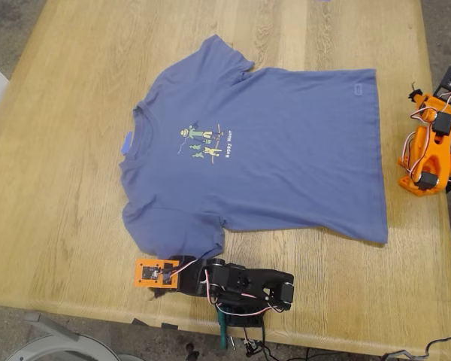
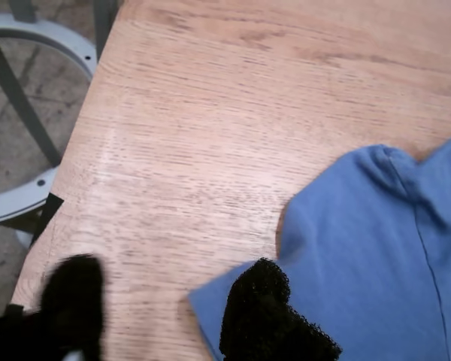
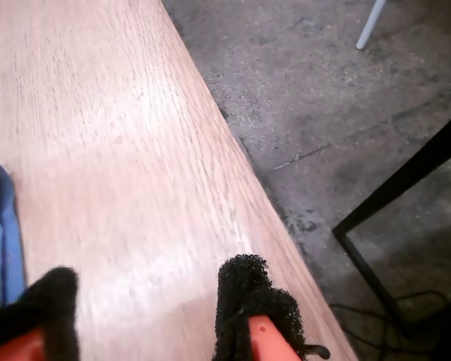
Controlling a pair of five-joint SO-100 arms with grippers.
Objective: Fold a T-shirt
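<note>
The slate-blue T-shirt (image 1: 286, 158) lies flat on the wooden table (image 1: 68, 241), collar to the exterior view's left, hem to its right, print (image 1: 207, 143) face up. My first gripper (image 1: 159, 284), on the black arm at the near edge, is at the near sleeve. In the first wrist view it (image 2: 165, 282) is open; one black foam fingertip (image 2: 259, 301) is over the sleeve's corner (image 2: 376, 248), the other is over bare wood. My second gripper (image 1: 434, 105), on the orange arm beside the hem, is open and empty (image 3: 146, 286); a strip of shirt (image 3: 0, 233) shows beside it.
A grey ring-shaped chair base (image 2: 37, 195) stands on the floor past the table's near corner. A black metal frame (image 3: 406, 195) stands on the concrete floor beyond the table edge by the second arm. Cables (image 1: 248, 342) hang at the black arm's base.
</note>
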